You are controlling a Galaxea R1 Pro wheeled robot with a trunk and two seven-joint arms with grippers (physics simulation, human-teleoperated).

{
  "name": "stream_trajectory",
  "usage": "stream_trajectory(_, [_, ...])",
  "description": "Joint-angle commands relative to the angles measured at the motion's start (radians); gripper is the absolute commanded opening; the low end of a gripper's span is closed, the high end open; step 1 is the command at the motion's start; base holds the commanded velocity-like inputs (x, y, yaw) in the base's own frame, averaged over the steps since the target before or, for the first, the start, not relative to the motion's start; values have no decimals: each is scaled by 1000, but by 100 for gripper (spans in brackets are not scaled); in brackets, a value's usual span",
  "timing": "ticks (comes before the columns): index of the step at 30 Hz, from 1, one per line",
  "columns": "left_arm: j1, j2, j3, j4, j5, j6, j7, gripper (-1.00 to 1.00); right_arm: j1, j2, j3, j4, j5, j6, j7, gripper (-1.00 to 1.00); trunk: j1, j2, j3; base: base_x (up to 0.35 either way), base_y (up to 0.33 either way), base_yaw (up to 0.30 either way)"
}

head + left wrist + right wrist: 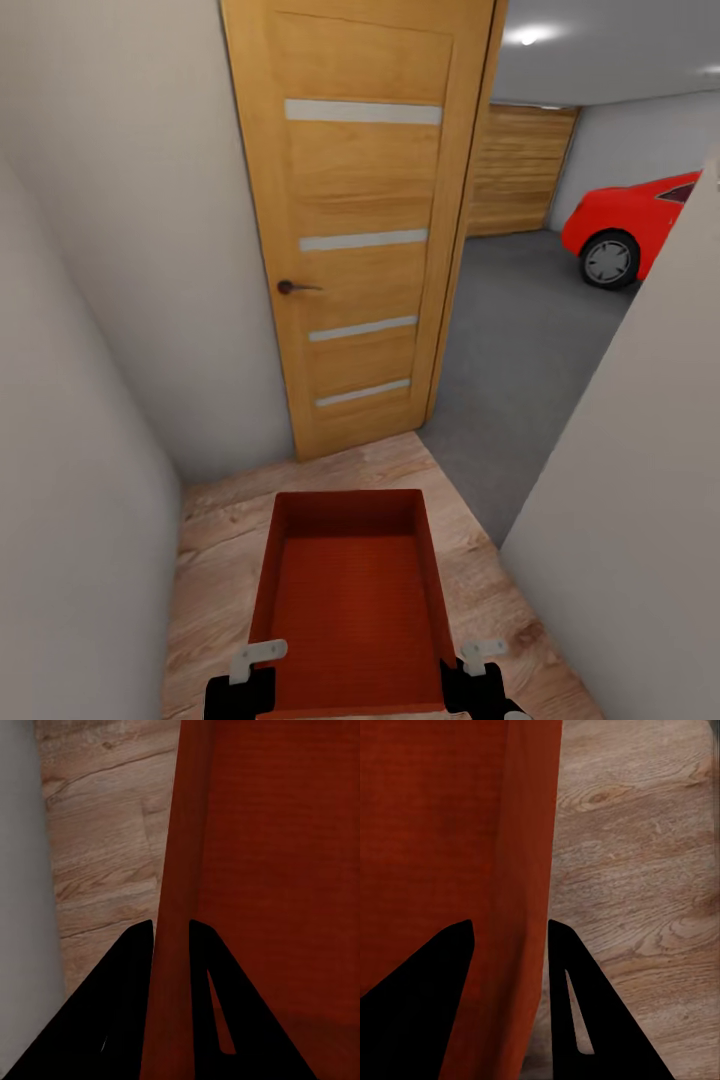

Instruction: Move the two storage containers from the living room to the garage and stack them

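Note:
I hold one orange-red storage container (pixel 350 600) low in front of me in the head view, open top up and its ribbed base showing. My left gripper (pixel 250 672) is shut on its left wall, and my right gripper (pixel 482 668) is shut on its right wall. The left wrist view has the black fingers (pixel 127 975) pinching the thin wall (pixel 176 855), left gripper (pixel 171 926) straddling it. In the right wrist view the right gripper (pixel 510 924) clamps the other wall (pixel 529 832). The garage floor (pixel 520 350), dark grey concrete, lies ahead through the doorway.
I stand in a narrow passage on light wood planks (pixel 215 555), white walls close at left (pixel 60 450) and right (pixel 640 480). An open wooden door (pixel 365 220) stands ahead left. In the garage sit a red car (pixel 640 225) and a wood-panelled door (pixel 515 170).

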Motion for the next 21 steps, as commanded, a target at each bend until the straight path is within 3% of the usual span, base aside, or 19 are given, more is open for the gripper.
stream_trajectory(1, [0, -1, -3, 34, 1, 8, 11, -100, -1, 18, -10, -3, 6, -29, 13, -100, 1, -2, -1, 302, 177, -284])
stream_trajectory(21, [0, -1, -3, 34, 1, 8, 10, -100, -1, 18, -9, -3, 6, -30, 13, -100, 1, -2, 11, 303, 176, -289])
